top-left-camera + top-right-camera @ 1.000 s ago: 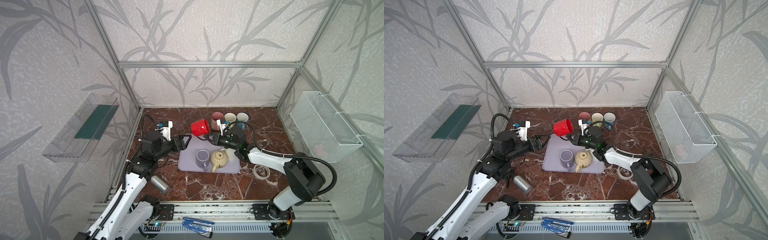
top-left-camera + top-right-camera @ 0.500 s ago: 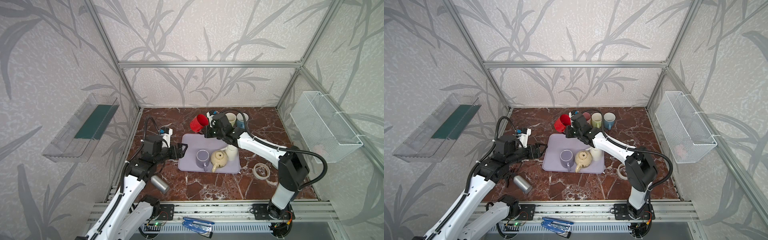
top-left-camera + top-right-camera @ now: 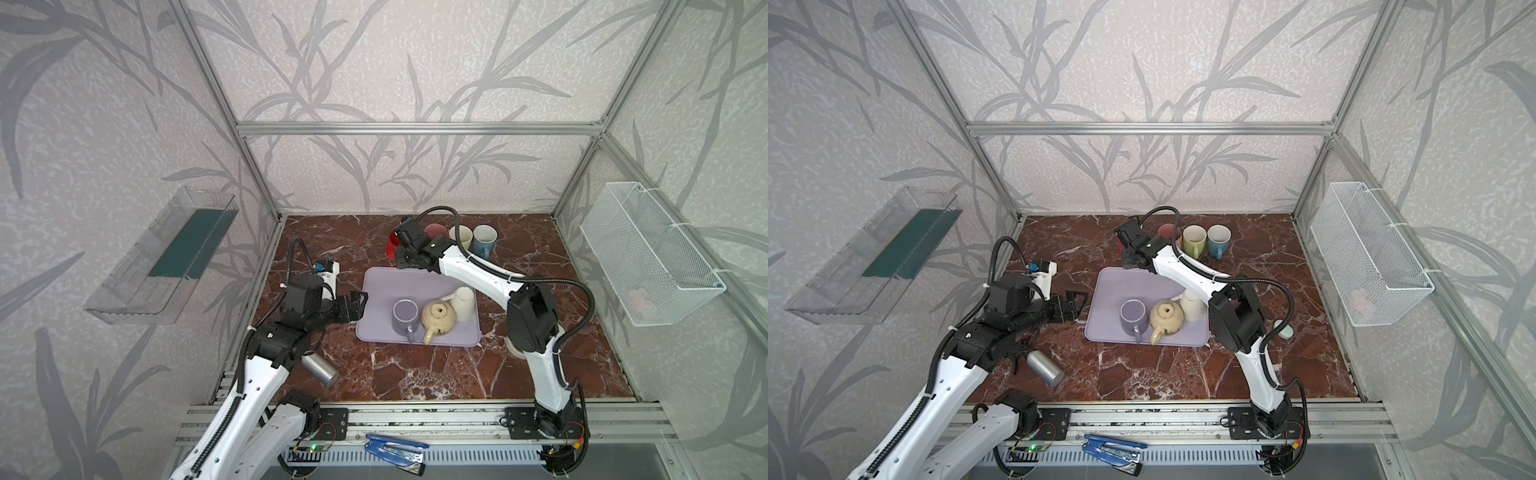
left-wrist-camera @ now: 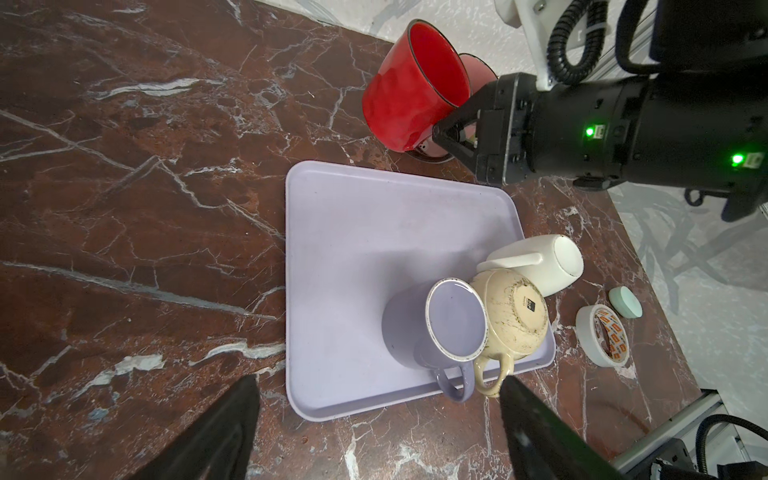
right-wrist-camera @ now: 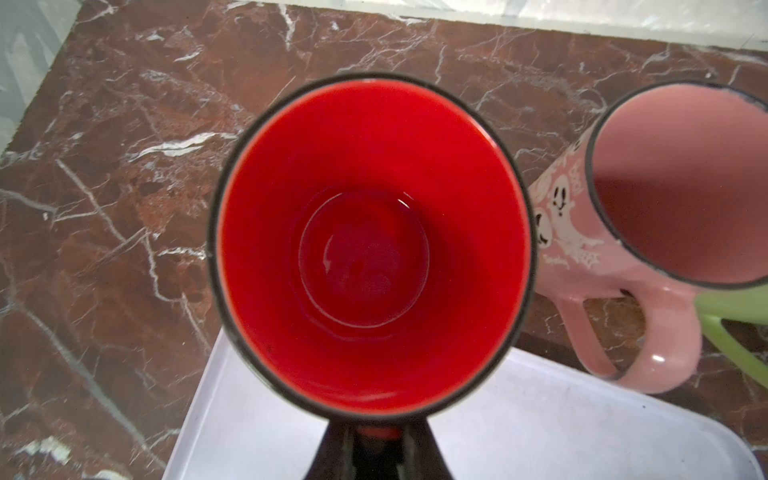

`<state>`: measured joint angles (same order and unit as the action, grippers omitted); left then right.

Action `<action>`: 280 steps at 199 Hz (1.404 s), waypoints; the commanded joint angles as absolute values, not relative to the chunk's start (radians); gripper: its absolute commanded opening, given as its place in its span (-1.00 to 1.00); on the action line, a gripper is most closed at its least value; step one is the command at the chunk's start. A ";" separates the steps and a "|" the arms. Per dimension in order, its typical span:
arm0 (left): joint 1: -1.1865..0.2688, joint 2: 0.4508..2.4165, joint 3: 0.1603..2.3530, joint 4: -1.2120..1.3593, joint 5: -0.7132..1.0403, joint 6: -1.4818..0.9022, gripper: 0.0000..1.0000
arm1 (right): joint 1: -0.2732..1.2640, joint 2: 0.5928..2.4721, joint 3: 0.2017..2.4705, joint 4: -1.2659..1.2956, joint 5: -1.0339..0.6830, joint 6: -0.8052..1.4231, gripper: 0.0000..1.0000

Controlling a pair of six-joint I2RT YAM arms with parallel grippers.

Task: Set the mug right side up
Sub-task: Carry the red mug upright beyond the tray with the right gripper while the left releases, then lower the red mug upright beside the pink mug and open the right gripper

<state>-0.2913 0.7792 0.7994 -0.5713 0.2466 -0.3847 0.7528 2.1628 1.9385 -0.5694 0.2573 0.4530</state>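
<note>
The red mug (image 4: 409, 87) is clamped by its handle in the right gripper (image 4: 446, 133), mouth up.
It is held beside a ghost-printed pink mug (image 5: 582, 249), past the tray's (image 4: 374, 232) far edge; the left gripper (image 4: 378, 384) is spread wide. The dark label on the teapot (image 4: 515, 316) and the orange print on the tape (image 4: 602, 332) cannot be read. The surface (image 4: 145, 187) is red-brown marble, enclosed by leaf-patterned walls (image 3: 395, 83).

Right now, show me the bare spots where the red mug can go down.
Free: the marble left of the red mug; the far half of the tray; the marble in front of the tray. Crowded: the tray's near right, with purple mug, teapot, white mug.
</note>
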 commanded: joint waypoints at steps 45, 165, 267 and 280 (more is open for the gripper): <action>-0.291 0.766 0.788 -0.592 0.253 -0.373 0.77 | 0.755 2.351 2.261 -0.742 0.410 0.407 -1.00; -0.305 0.772 0.788 -0.594 0.252 -0.370 0.77 | 0.724 2.434 2.303 -0.771 0.436 0.443 -1.00; -0.313 0.773 0.788 -0.597 0.253 -0.370 0.76 | 0.712 2.454 2.298 -0.776 0.425 0.456 -1.00; -0.314 0.772 0.788 -0.596 0.255 -0.368 0.76 | 0.711 2.459 2.297 -0.777 0.423 0.456 -1.00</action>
<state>-0.3077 0.7753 0.7963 -0.5758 0.2489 -0.3843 0.7132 2.4592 2.2616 -0.7948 0.3920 0.4416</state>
